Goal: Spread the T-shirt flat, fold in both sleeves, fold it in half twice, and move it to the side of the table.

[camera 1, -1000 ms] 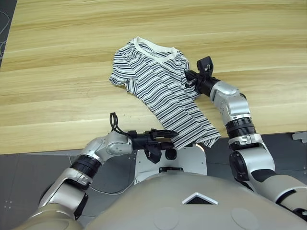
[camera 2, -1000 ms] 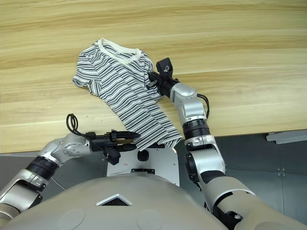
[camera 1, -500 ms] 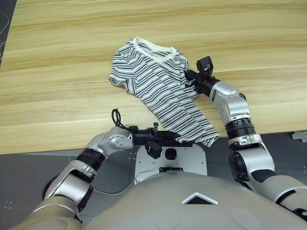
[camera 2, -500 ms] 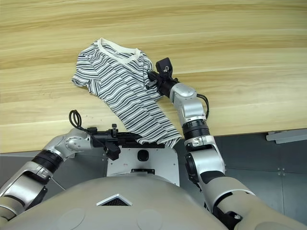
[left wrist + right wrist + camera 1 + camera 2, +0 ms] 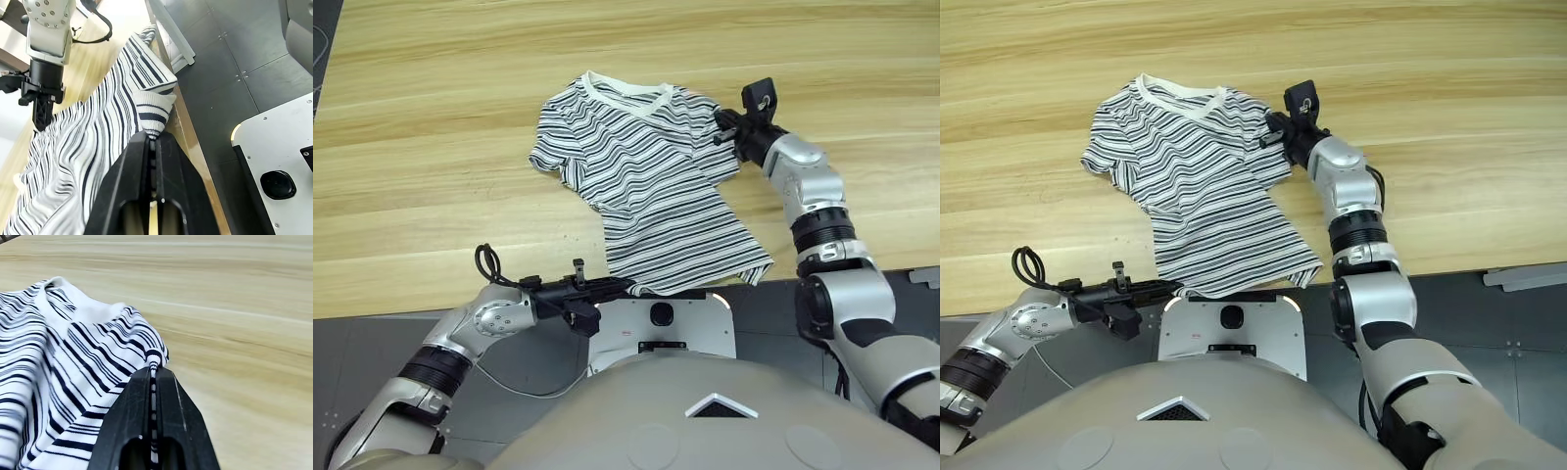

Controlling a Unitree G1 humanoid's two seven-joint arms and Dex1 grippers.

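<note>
A striped T-shirt (image 5: 646,186) lies face up on the pale wooden tabletop (image 5: 431,117) in front of the humanoid robot, its white collar (image 5: 622,91) pointing away from the machine and its hem (image 5: 695,279) reaching the near edge, where a little of the fabric hangs over. The body of the shirt is largely spread out, though ripples run across the stripes. The left sleeve (image 5: 548,157) lies mostly flat, extending out to the shirt's side. The left gripper (image 5: 625,285) is held low at the near edge of the tabletop, level with the wood, at the hem's corner on the robot's left. Its two black fingers (image 5: 146,186) are pressed together with a fold of striped hem pinched between their tips, as its wrist view shows. Across the garment, the right gripper (image 5: 722,132) is at the right sleeve (image 5: 705,113), near the shoulder, its arm stretched forward over the tabletop. Its fingers (image 5: 142,421) are likewise closed tight, and the sleeve's edge is caught between their tips and raised slightly off the wood. The cloth is drawn between the two grips, from the hem corner on the robot's left up to the opposite sleeve.
</note>
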